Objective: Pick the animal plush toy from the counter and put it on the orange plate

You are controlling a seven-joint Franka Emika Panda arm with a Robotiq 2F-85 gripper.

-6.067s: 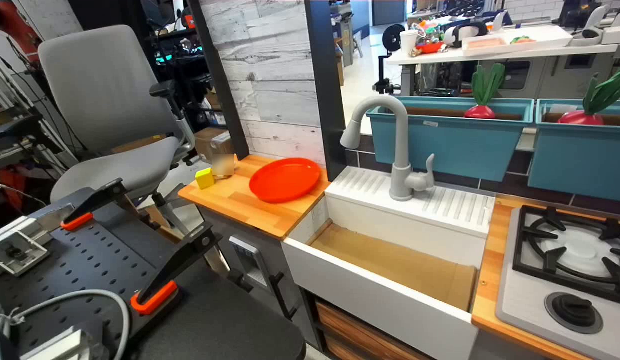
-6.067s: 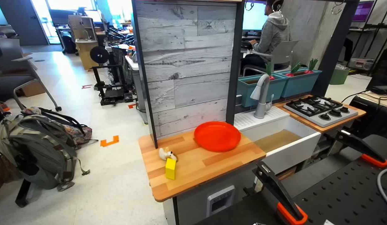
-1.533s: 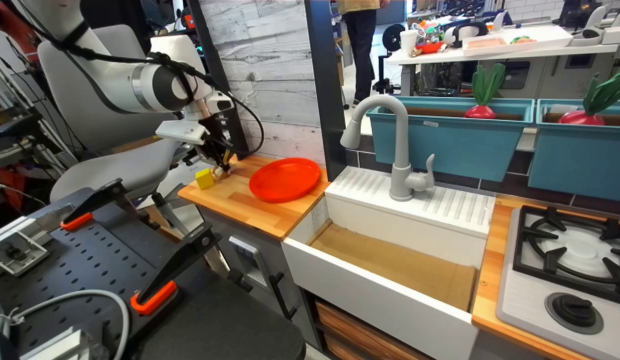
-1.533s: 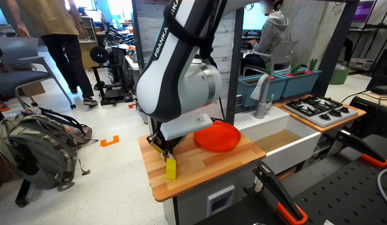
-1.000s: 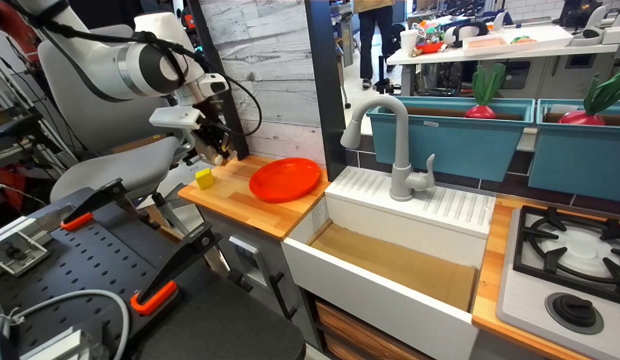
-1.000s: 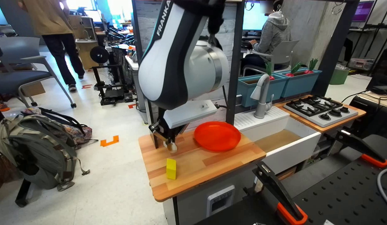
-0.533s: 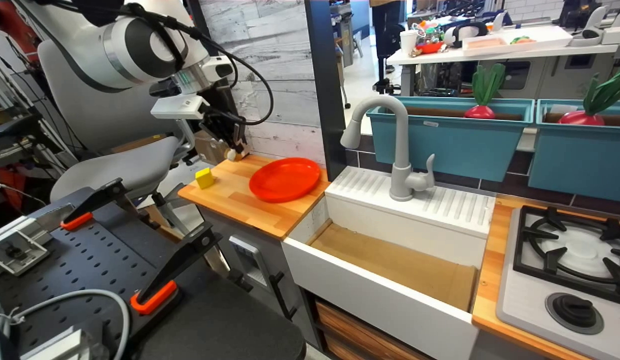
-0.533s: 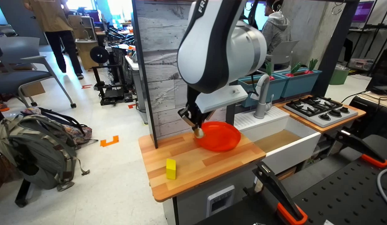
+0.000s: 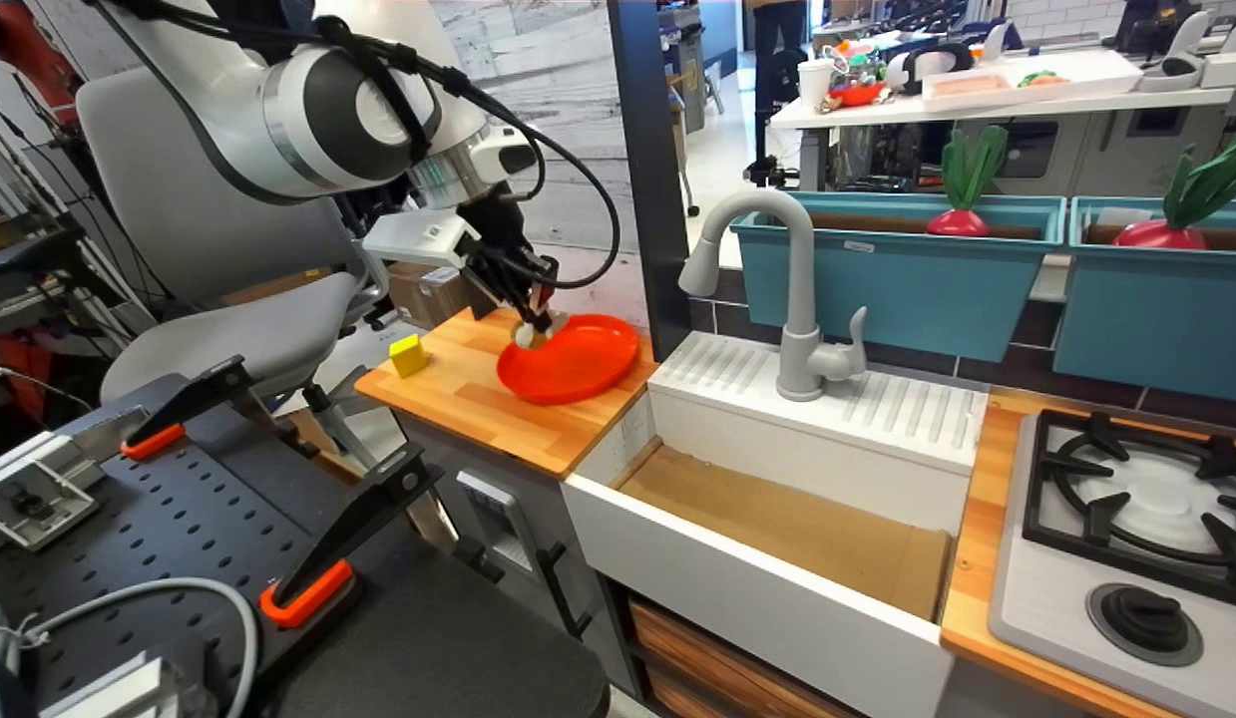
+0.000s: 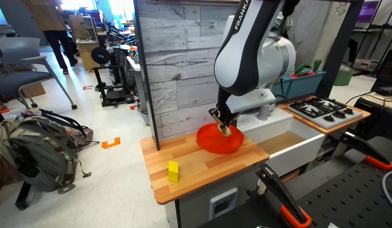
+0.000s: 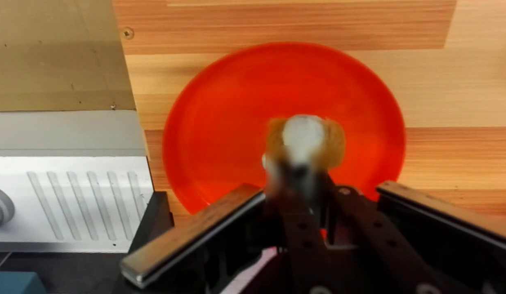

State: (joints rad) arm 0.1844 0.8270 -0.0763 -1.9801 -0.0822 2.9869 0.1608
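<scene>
The animal plush toy (image 11: pixel 304 134), white and golden-brown, hangs from my gripper (image 10: pixel 224 123), whose fingers are shut on it. Part of the toy is blurred in the wrist view and its head end cannot be told. In one exterior view the toy appears within the outline of the orange plate (image 9: pixel 588 374), in the other it overlaps the plate's rim; in the wrist view the plate's bare surface (image 11: pixel 232 98) surrounds it. How far it is above the plate is hard to tell. The plate lies flat on the wooden counter (image 10: pixel 196 171), beside the sink end.
A yellow block (image 10: pixel 173 171) stands near the counter's outer edge. The grey faucet (image 9: pixel 802 299) rises beside the white sink (image 9: pixel 737 578), and its ribbed drainboard (image 11: pixel 81 204) borders the counter. A wood-look panel (image 10: pixel 189 63) and a dark post (image 9: pixel 647 189) stand behind the plate.
Earlier the plush toy lay on the counter by the yellow block. My gripper came in, shut on it, lifted it and carried it rightward in both exterior views to the plate.
</scene>
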